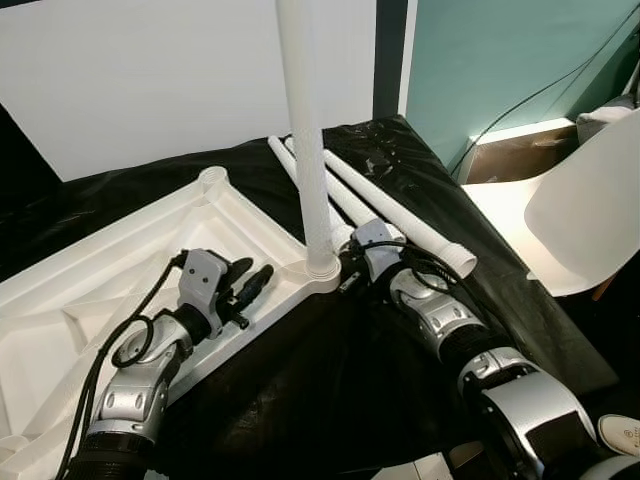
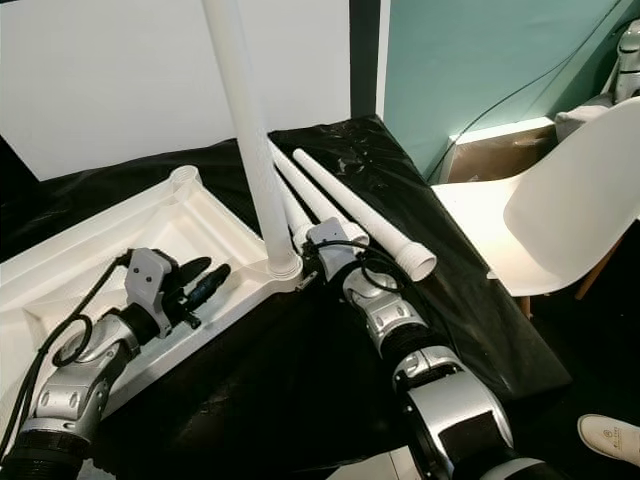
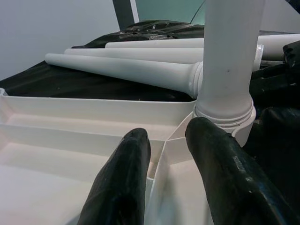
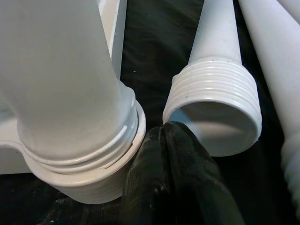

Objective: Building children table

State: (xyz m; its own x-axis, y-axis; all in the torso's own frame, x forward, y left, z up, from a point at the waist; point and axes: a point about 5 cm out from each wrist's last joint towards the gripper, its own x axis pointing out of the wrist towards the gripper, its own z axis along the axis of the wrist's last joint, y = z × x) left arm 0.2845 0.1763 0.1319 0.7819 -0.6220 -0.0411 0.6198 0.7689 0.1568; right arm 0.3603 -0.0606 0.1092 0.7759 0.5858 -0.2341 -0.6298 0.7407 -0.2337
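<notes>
Clearly the step in hand is seating a leg in the corner socket of the upturned tabletop, which lies underside-up on a black sheet. The leg stands upright in that socket, its threaded collar showing a ring or two above the rim in the right wrist view, so I judge it not fully screwed home. The left gripper rests inside the tabletop by that corner, its fingers parted with a rib between them and holding nothing; it seems best used pressing the tabletop down so it cannot spin. The right gripper sits low between the socket and the open threaded end of a spare leg, its fingers pressed together, empty, touching or nearly touching the collar. To do this well, the right gripper should open, take the leg just above the collar, and turn it squarely, keeping it vertical so the threads do not cross. Three spare legs lie side by side just beyond the socket, near enough to be knocked. The leg's top is cut off in both eye views, the tabletop's far corners run out of frame, and a white chair on the right is only partly seen.
</notes>
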